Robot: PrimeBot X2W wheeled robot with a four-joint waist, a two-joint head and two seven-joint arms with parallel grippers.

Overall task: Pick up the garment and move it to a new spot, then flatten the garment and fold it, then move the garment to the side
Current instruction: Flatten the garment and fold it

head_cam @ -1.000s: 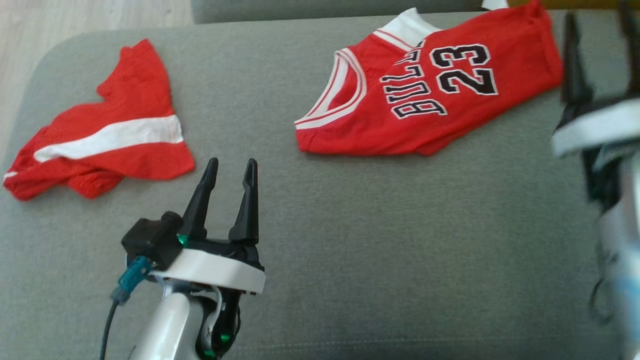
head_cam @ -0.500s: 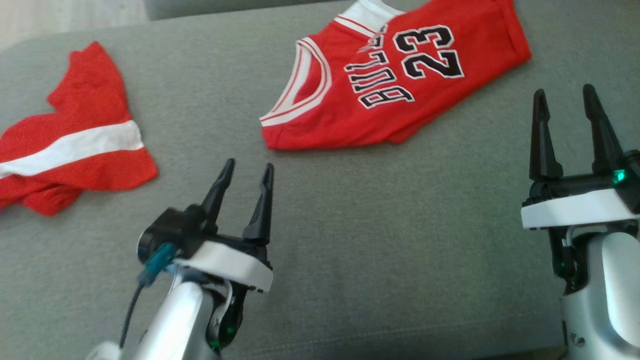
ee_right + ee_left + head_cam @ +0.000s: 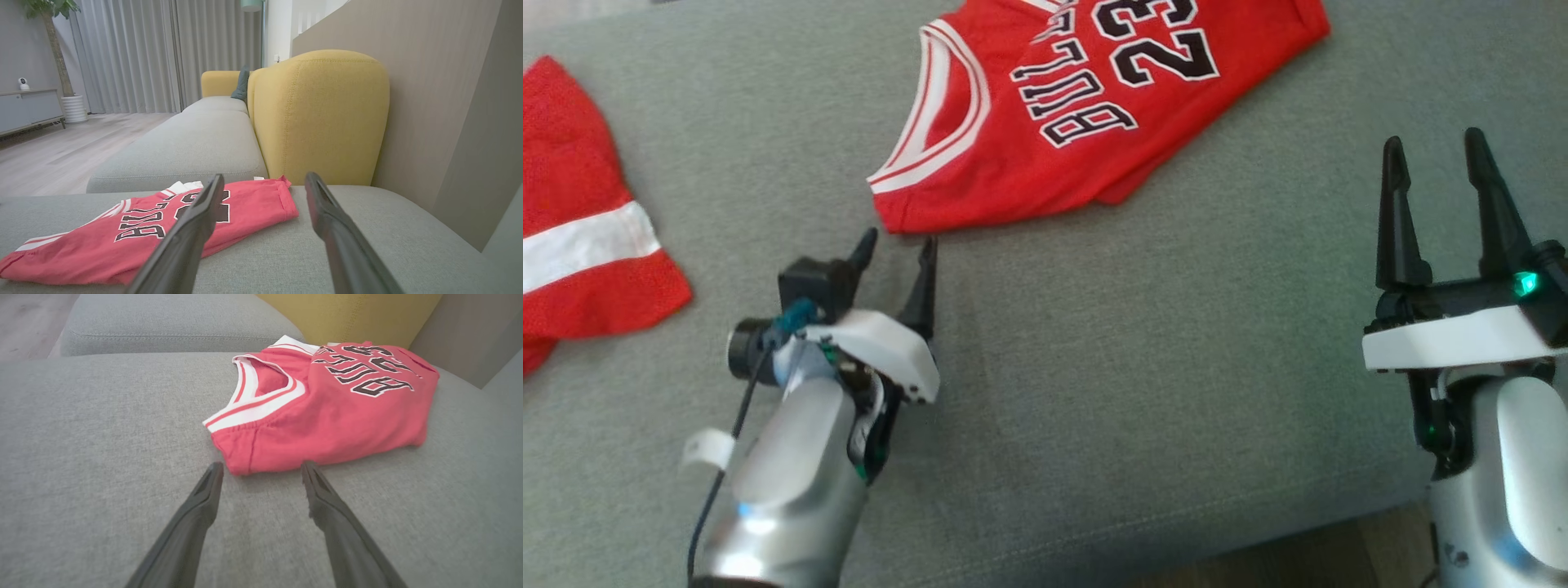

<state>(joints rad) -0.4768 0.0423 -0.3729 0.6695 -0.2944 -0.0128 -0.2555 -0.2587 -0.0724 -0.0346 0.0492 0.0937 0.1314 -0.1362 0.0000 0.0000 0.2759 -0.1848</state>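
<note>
The red Bulls jersey (image 3: 1094, 122) lies flat on the grey sofa cushion (image 3: 1135, 367), its long axis slanting away to the right. It ends just ahead of my left claw (image 3: 898, 238), which is spread and empty. My right claw (image 3: 1433, 140), also spread and empty, hangs farther off.

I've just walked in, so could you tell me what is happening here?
The robot looks set to pick up the red jersey lying on the grey sofa cushion. Its left hand, open, sits low at the jersey's near corner, nothing gripped yet. The right hand is open, off to the side, holding nothing.
</note>
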